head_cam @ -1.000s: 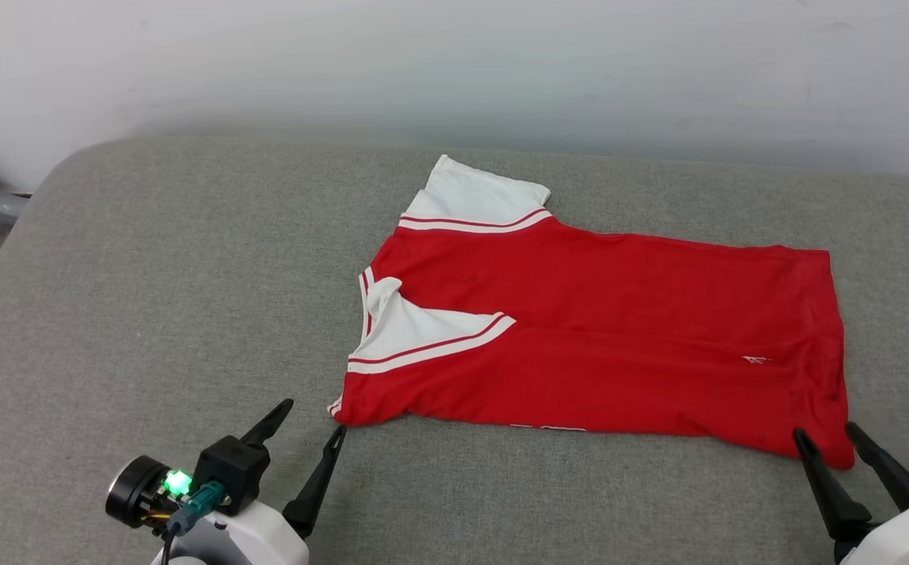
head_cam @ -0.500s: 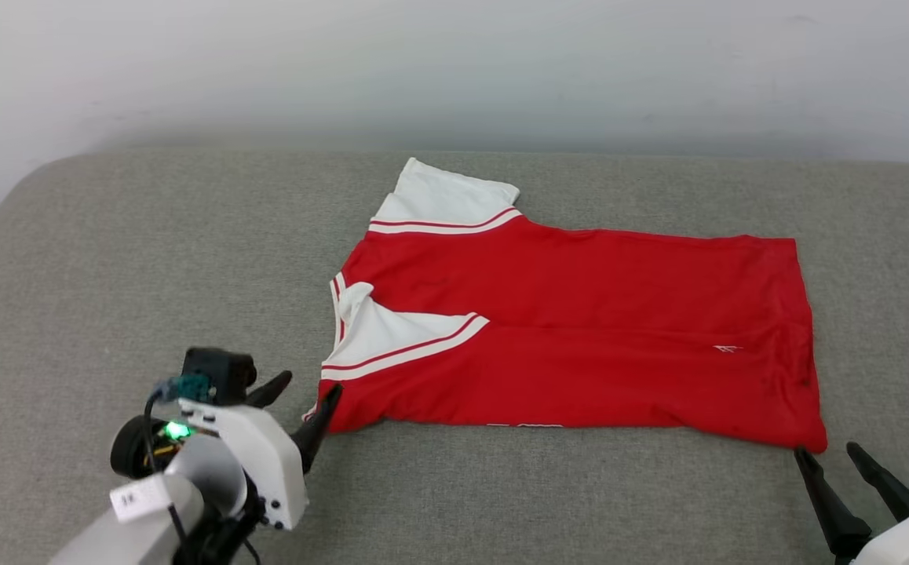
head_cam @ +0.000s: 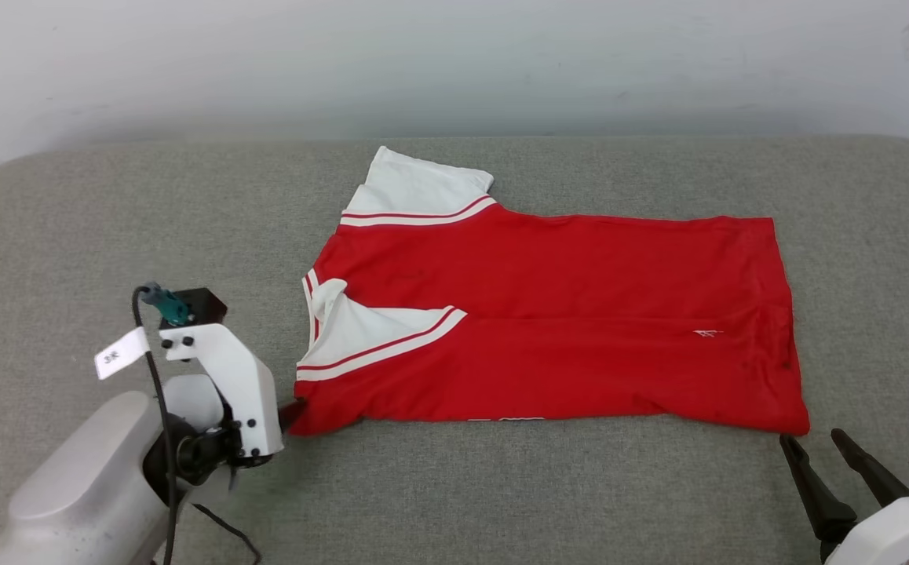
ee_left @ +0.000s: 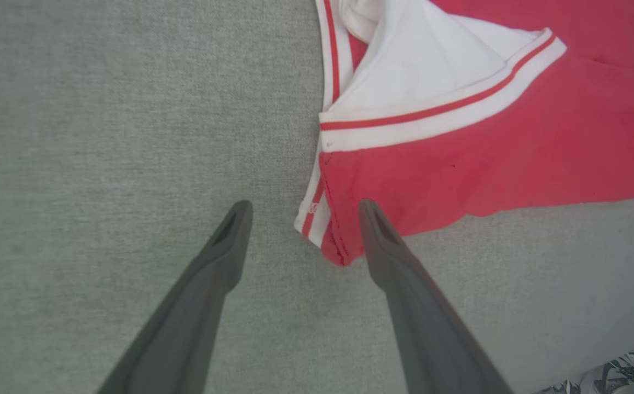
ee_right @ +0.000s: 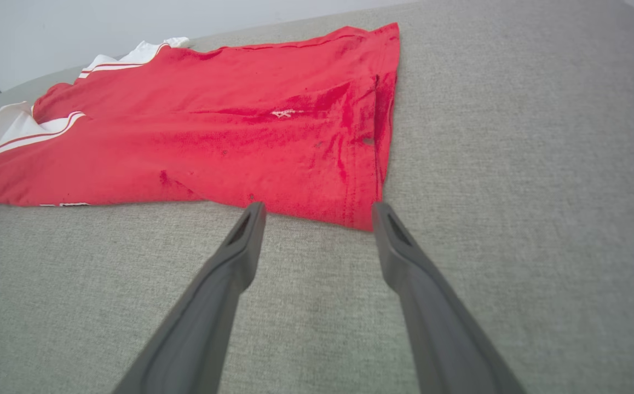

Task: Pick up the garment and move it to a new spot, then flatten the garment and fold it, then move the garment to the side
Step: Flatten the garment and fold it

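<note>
Garment [head_cam: 564,314] flat toward cushion's [head_cam: 109,220] far edge, nothing gripped

Left gripper [ee_left: 303,205] gapes wide, empty, the garment's near left corner between its fingers [ee_left: 224,257]. Right gripper [ee_right: 318,206], equally wide and empty, stands just before the near right corner.

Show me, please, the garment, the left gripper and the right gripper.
garment [head_cam: 580,314], head view, red body panel.
left gripper [ee_left: 303,204], left wrist view, midway between fingertips.
right gripper [ee_right: 318,206], right wrist view, midway between fingertips.

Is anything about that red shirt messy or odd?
Yes. On the shirt, the near white sleeve is flipped inward over the red body and bunched, while the far sleeve lies flat. Small dark specks dot the cloth near the hem.
</note>
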Motion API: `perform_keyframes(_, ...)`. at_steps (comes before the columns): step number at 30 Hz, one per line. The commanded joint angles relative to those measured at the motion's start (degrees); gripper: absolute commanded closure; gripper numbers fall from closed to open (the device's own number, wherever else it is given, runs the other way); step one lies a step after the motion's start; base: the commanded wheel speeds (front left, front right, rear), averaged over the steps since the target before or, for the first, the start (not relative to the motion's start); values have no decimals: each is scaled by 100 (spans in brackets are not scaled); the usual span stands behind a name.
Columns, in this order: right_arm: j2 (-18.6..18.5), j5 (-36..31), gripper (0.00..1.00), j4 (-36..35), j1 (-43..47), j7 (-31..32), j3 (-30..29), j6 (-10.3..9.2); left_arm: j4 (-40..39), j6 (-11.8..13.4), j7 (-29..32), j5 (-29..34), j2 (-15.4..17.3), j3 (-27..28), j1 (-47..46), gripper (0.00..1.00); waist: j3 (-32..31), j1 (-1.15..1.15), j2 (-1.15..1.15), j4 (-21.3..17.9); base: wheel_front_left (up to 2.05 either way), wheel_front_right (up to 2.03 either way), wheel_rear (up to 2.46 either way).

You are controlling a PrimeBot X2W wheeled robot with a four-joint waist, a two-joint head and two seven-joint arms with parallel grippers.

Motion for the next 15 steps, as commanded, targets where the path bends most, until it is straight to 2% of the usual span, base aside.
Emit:
perform_keyframes(1,21,23,0,-2,-77,-2,24,-5,57,20,162,-154,-99,21,-25,0,15,0,0,-19,0,0,0)
perform_keyframes(10,54,79,0,-3,-157,-19,100,-5,278,18,413,-298,-225,-27,-65,0,134,0,0,-52,0,0,0)
perform_keyframes(15,73,86,0,-17,-239,-4,153,-5,441,-79,439,-329,-286,-42,-103,0,224,0,0,-73,0,0,0)
